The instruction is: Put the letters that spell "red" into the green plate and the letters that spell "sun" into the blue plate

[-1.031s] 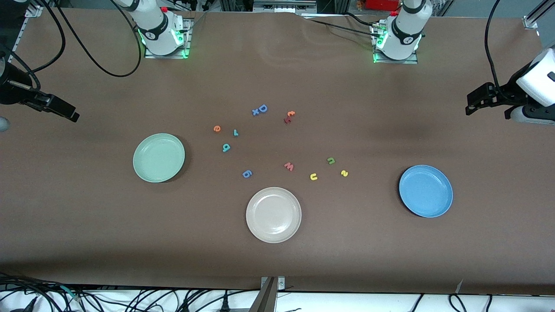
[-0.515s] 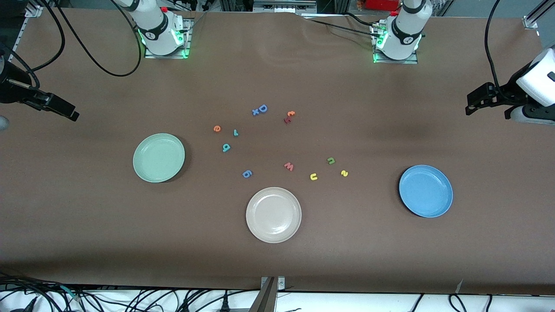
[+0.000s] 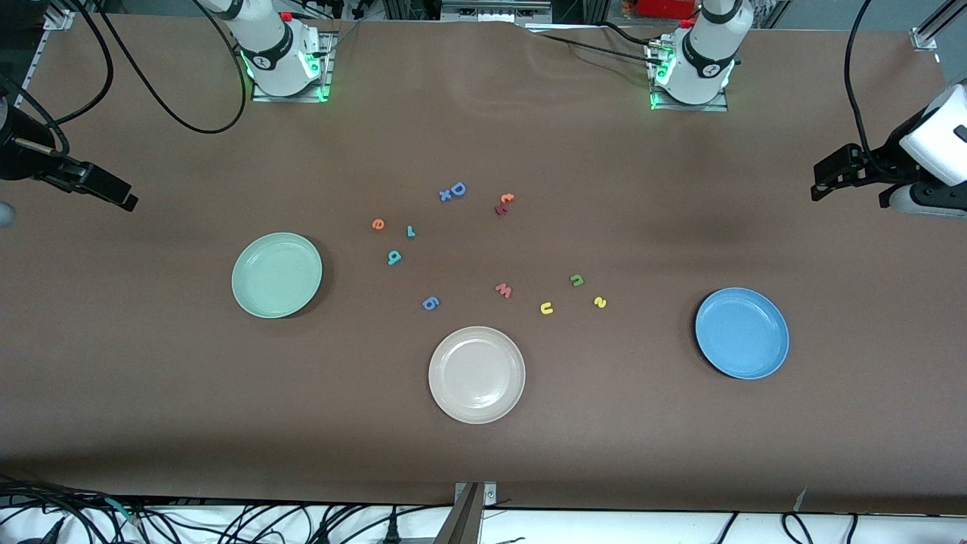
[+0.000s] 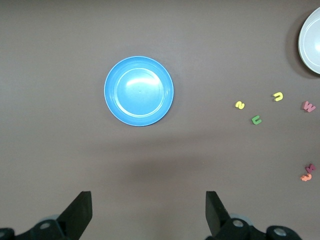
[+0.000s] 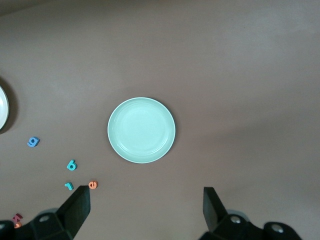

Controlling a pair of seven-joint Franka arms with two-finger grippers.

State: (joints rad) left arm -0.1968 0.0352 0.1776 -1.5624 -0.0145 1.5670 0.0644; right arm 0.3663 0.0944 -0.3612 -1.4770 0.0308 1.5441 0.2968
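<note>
left pincer apart | right pincer apart | round shallow-rimmed green plate bare

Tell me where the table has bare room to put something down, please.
Bare table lies between the green plate and the right arm's end, between the blue plate and the left arm's end, and nearer the camera than the white plate. Crowded: the letters between the plates, like the e and s.
</note>
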